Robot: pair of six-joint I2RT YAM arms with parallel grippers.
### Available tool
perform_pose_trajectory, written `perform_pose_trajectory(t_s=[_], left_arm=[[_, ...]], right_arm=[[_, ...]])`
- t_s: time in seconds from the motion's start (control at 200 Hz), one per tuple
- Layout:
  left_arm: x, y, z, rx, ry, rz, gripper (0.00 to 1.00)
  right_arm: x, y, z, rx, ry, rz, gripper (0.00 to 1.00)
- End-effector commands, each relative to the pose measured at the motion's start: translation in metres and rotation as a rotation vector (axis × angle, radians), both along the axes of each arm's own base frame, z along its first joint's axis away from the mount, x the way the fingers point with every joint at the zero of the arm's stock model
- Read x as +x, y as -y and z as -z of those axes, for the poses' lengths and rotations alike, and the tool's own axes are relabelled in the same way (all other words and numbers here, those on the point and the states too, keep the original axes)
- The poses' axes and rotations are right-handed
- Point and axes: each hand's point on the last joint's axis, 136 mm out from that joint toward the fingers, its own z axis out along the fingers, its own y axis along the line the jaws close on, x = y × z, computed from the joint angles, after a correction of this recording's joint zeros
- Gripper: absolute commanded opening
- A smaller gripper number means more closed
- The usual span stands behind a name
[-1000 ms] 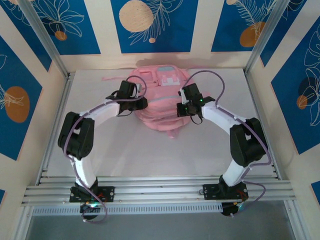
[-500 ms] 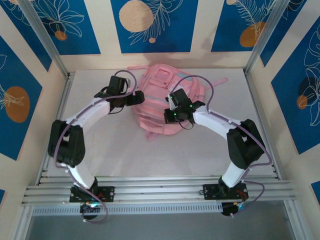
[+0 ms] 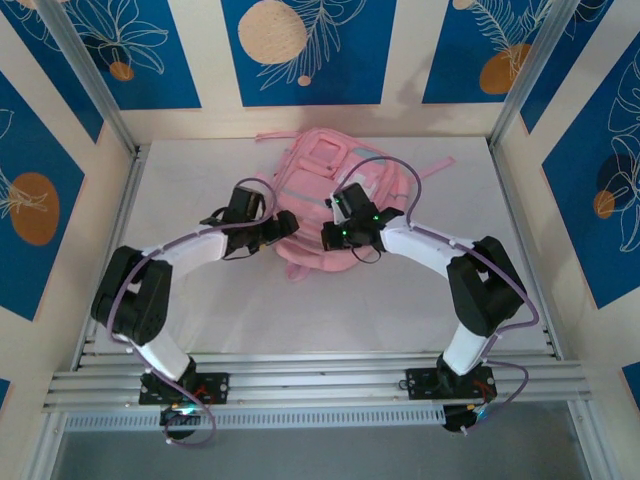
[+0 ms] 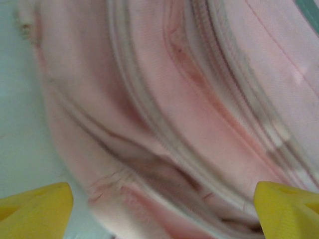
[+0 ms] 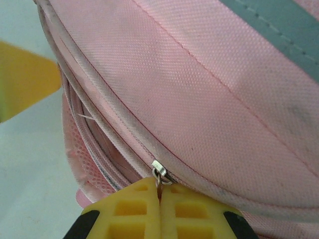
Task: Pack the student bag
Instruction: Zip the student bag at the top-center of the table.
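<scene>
Now | student bag [image 3: 330, 190] far-centre on counter | left tool [image 3: 284, 226] just released, swung to bag's near-left edge | right tool [image 3: 329, 237] stays clenched on zipper pull [image 5: 158, 169] | zip step likely in hand

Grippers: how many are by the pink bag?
2. The left gripper is open at the near-left edge of the bag. The right gripper is at its near side, shut on the zipper pull.
</scene>
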Motion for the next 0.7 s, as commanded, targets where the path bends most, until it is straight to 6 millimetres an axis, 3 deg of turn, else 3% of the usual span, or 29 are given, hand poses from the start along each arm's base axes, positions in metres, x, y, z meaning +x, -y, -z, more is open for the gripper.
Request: perform_pose_trajectory(t_s=[0.0, 0.11, 0.36, 0.535, 0.695], left_arm=[[0.022, 0.001, 0.008, -0.016, 0.04, -0.075, 0.88], [0.027, 0.002, 0.023, 0.005, 0.023, -0.067, 0.73], [0.031, -0.013, 0.027, 0.039, 0.037, -0.072, 0.0], [0.03, -0.019, 0.018, 0.058, 0.058, -0.065, 0.0], [0.027, -0.022, 0.013, 0.076, 0.065, -0.047, 0.0]], right_arm=[[-0.025, -0.002, 0.007, 0.002, -0.057, -0.048, 0.0], [-0.03, 0.016, 0.017, -0.068, -0.062, -0.048, 0.0], [-0.029, 0.077, 0.034, -0.234, -0.095, -0.003, 0.0], [-0.014, 0.117, 0.03, -0.292, -0.088, 0.075, 0.0], [0.015, 0.146, 0.011, -0.291, -0.019, 0.147, 0.0]])
